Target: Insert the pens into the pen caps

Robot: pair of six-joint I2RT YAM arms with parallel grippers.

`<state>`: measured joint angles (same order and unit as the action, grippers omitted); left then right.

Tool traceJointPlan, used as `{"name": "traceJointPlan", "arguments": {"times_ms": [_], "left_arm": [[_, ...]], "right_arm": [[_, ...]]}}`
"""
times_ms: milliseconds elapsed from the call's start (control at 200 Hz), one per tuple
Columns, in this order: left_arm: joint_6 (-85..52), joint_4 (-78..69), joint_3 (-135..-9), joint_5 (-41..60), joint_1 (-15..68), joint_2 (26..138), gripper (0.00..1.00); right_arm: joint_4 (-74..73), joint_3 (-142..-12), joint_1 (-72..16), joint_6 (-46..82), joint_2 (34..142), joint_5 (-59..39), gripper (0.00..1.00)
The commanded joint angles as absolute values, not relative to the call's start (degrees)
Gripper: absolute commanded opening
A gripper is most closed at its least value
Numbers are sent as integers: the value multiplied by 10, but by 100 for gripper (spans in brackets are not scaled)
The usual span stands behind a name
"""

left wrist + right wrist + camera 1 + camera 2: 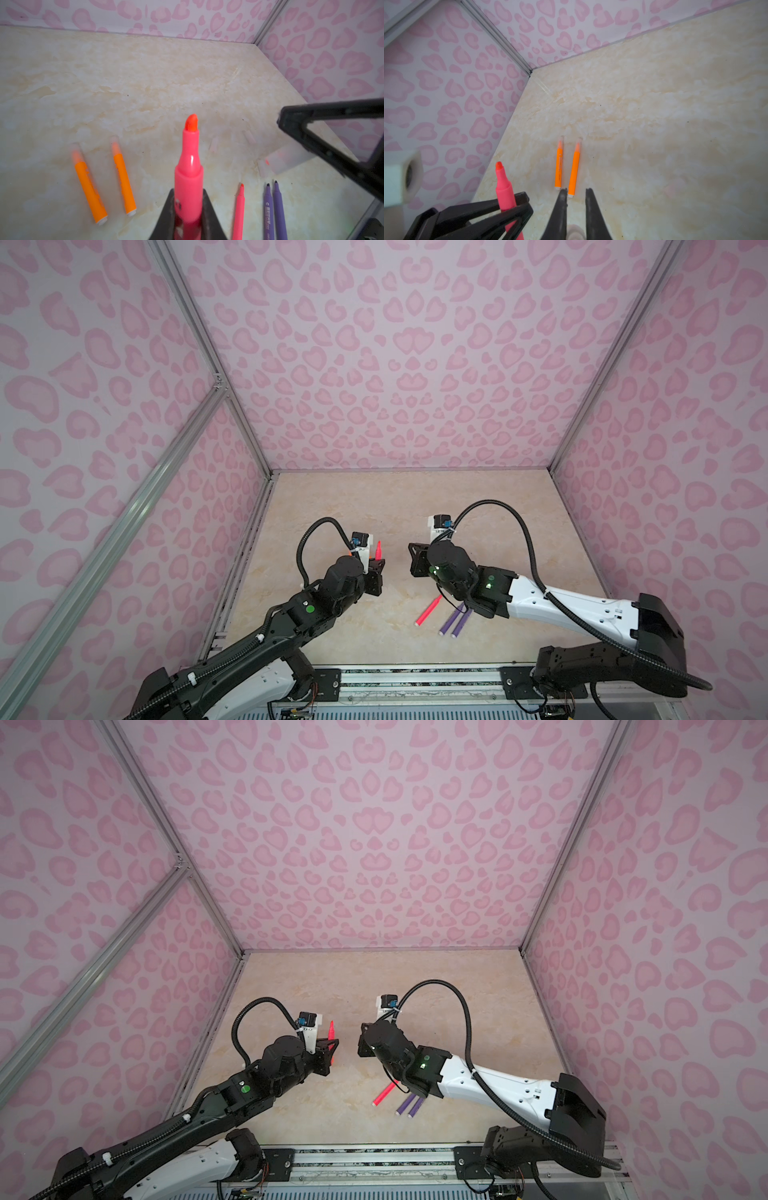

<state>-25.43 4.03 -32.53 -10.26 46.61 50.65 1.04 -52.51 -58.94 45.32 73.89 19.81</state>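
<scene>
Here, lower centre in a top view: pink pen pinched by barrel in left gripper, tip left free; clear cap pinched in right gripper just beside, probably ready for mating. Spare pens lying below.

Far half of the table: wide open. Mid-table it's tight, just a narrow gap between the left gripper, its held pen sticking up, and the right gripper with its cap. Two orange pens lie leftward; pink pen and purple pens crowd under the right arm.
</scene>
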Motion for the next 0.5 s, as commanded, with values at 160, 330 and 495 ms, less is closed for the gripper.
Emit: {"name": "traceJointPlan", "arguments": {"times_ms": [160, 330, 495], "left_arm": [[-252, -82, -309, 133, 451, 518, 3], [-255, -105, -325, 212, 449, 563, 3], [-251, -105, -327, 214, 449, 575, 3]], "right_arm": [[-127, -454, -515, 406, 654, 85, 0], [-162, -461, -511, 392, 654, 25, 0], [-177, -470, -511, 398, 684, -18, 0]]}}
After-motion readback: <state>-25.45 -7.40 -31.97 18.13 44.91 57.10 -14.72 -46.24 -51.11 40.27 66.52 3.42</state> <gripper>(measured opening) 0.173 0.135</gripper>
